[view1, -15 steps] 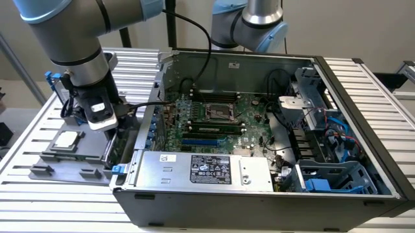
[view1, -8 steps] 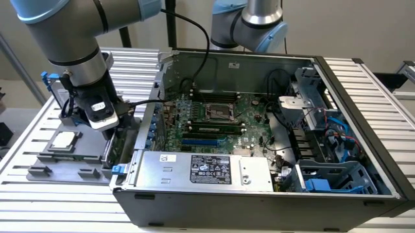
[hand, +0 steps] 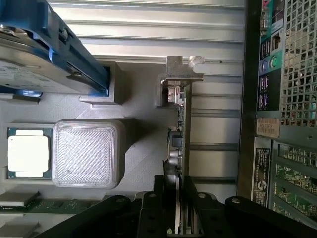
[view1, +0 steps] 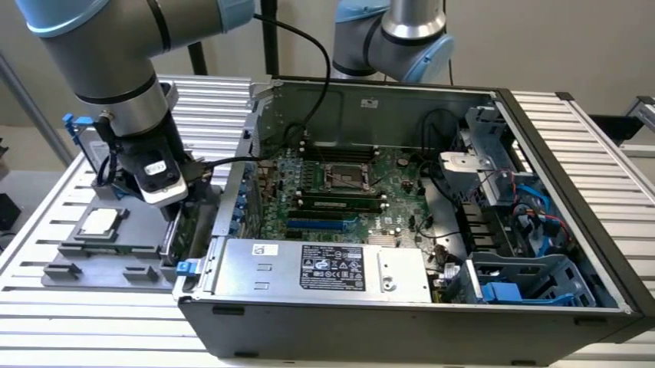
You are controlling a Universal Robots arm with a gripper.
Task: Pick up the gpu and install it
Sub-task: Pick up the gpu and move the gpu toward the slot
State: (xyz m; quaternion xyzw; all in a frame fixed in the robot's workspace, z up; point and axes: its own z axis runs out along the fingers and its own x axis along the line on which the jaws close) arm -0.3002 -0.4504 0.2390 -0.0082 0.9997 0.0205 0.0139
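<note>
gpu: standing on its edge so you only get the thin side of it, green board showing, silver end bracket at the far end from the fingers
where it is: outside the pc case, over the grey parts tray, on the exterior view's left; bracket is right beside a little grey upright of the tray
gripper: clamped onto the gpu, one dark finger on each flat face, pinching the end opposite the bracket
lifted or not: honestly can't tell if the card is clear of the tray
arm: comes down from the exterior view's upper left, gripper pointing straight down next to the case's rear wall
tray neighbours: a cpu lying flat and the hard drive with blue rails further along
case: lying on its side, open, motherboard facing up, power supply along the near edge
table: slatted metal table under everything
</note>
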